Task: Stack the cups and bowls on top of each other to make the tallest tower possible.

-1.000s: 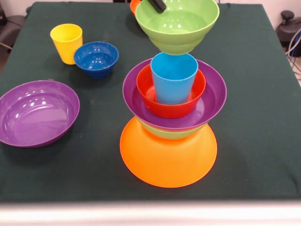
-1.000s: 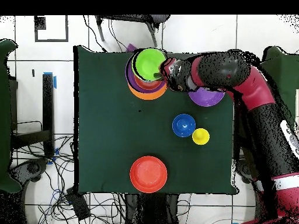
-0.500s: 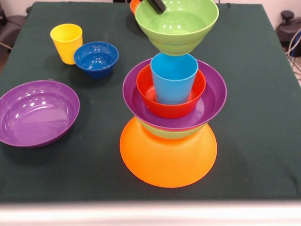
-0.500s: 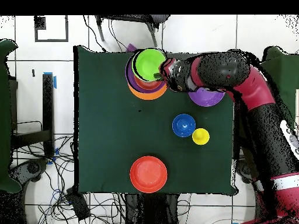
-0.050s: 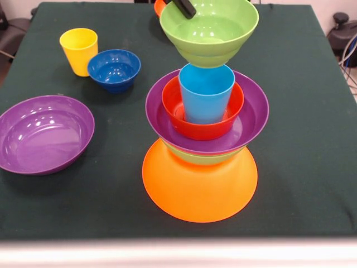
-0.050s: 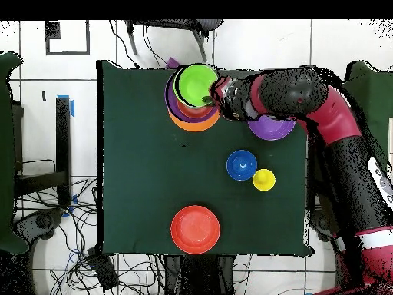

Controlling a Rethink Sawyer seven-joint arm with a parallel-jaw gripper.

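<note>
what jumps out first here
The tower near the table's front edge: an upturned orange bowl carrying nested bowls and a blue cup. Right above the cup, the claw holds a green bowl by its rim. A purple bowl sits alone at left.

A close, angled front camera looks down across the green table (image 5: pixel 312 167) at the tower (image 5: pixel 203 139); a high overhead camera looks straight down, taking in table (image 6: pixel 138 154), surrounding floor and arm; both share the tower (image 6: pixel 193 96).
</note>
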